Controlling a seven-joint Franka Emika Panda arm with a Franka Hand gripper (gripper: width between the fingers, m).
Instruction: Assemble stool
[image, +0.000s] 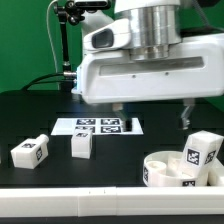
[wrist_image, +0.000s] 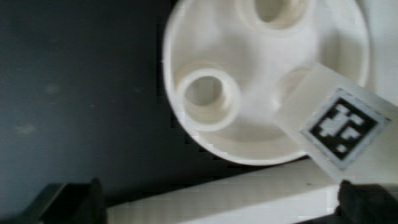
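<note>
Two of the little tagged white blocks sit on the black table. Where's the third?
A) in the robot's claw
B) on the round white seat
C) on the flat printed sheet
B: the third leg sits on the round seat, and the gripper above is open and empty.

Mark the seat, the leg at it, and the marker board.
seat (image: 160, 178), exterior view, front wall.
leg at the seat (image: 203, 150), exterior view, tagged face.
marker board (image: 100, 126), exterior view, middle tags.
</note>
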